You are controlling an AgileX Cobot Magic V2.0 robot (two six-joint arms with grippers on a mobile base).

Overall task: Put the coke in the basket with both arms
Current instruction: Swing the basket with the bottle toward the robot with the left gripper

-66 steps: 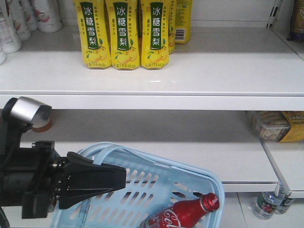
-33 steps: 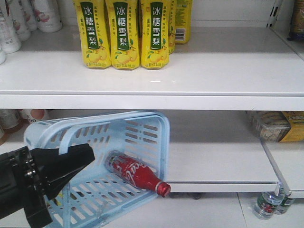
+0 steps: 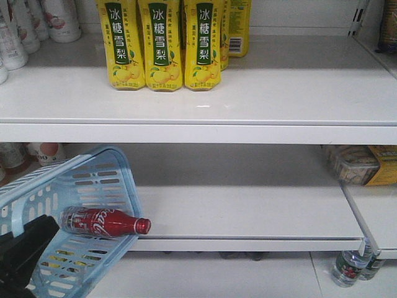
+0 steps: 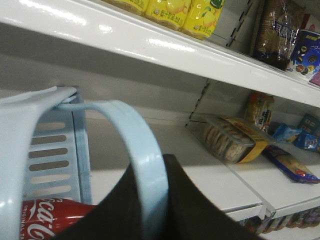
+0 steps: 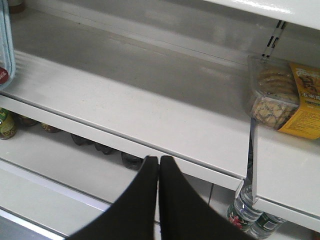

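The light blue basket (image 3: 93, 162) hangs tilted at the lower left, in front of the lower shelf. The red coke (image 3: 102, 222) lies on its side inside it, cap pointing right past the rim. My left gripper (image 3: 43, 228) is a black wedge at the basket's near side. In the left wrist view the left gripper (image 4: 150, 162) is shut on the basket's handle (image 4: 129, 125), with the coke (image 4: 42, 220) and the slotted wall (image 4: 55, 150) beside it. My right gripper (image 5: 159, 160) is shut and empty, below the shelf's front edge; the basket's edge (image 5: 5, 40) shows far left.
Yellow pear-drink bottles (image 3: 161, 43) and white bottles (image 3: 56, 18) stand on the upper shelf. Biscuit packs (image 3: 360, 164) lie at the right of the lower shelf (image 3: 248, 214). Water bottles (image 3: 350, 267) stand on the floor at the right.
The basket with the coke has swung left, from bottom centre to the lower left. The bottle has rolled inside it. My left arm has drawn back towards the bottom left corner.
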